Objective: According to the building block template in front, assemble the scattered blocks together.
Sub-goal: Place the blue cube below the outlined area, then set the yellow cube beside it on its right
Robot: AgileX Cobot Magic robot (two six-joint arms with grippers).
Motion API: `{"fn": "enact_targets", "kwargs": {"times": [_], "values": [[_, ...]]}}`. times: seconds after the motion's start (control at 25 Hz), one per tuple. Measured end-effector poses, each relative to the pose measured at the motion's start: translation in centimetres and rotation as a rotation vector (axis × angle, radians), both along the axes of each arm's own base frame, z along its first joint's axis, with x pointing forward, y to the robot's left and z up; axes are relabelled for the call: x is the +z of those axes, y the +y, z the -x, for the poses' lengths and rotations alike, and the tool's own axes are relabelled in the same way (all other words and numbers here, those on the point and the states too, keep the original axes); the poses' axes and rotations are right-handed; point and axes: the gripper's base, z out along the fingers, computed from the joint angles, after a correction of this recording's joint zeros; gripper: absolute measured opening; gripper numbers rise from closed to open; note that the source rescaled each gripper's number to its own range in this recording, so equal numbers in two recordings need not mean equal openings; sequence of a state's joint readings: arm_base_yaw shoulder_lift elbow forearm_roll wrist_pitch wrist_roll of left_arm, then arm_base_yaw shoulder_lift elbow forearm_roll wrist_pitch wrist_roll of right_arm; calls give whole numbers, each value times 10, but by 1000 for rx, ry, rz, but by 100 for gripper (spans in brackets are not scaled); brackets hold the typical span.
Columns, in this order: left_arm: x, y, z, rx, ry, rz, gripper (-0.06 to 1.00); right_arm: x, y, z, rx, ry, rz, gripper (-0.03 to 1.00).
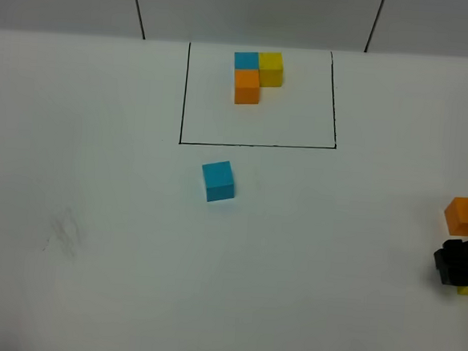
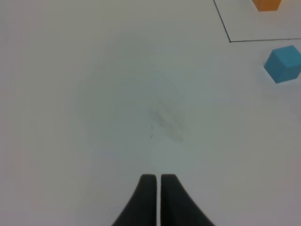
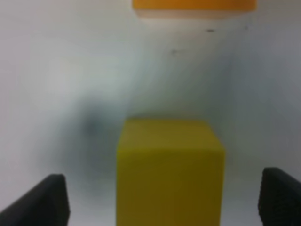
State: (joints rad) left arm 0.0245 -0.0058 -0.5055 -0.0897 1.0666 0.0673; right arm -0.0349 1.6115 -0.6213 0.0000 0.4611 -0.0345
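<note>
there, right gripper spreads wide with room either side of the yellow block; left gripper closed.

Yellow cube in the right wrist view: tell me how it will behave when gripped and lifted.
The yellow cube has flat, parallel sides, so the open right claw straddling it should probably clamp it squarely without rolling. Its crisp edges suggest it is rigid. It sits flat on the table, so tipping seems unlikely.
</note>
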Motion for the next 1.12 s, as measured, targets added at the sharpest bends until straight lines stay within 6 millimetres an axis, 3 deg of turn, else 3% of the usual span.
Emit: {"fn": "enact_targets", "kwargs": {"times": [0.24, 0.36, 0.44, 0.56, 0.92, 1.12], "values": [[0, 0, 0, 0, 0, 0, 0, -15, 0, -4, 3, 24, 2, 90], [0, 0, 0, 0, 0, 0, 0, -20, 0, -4, 2, 46, 1, 85], [0, 0, 0, 0, 0, 0, 0, -21, 0, -4, -3, 49, -2, 75], [0, 0, 0, 0, 0, 0, 0, -21, 0, -4, -4, 44, -2, 50], [0, 0, 0, 0, 0, 0, 0, -20, -1, -5, 24, 38, 9, 51], [0, 0, 0, 0, 0, 0, 0, 4, -1, -4, 40, 15, 18, 51]]}}
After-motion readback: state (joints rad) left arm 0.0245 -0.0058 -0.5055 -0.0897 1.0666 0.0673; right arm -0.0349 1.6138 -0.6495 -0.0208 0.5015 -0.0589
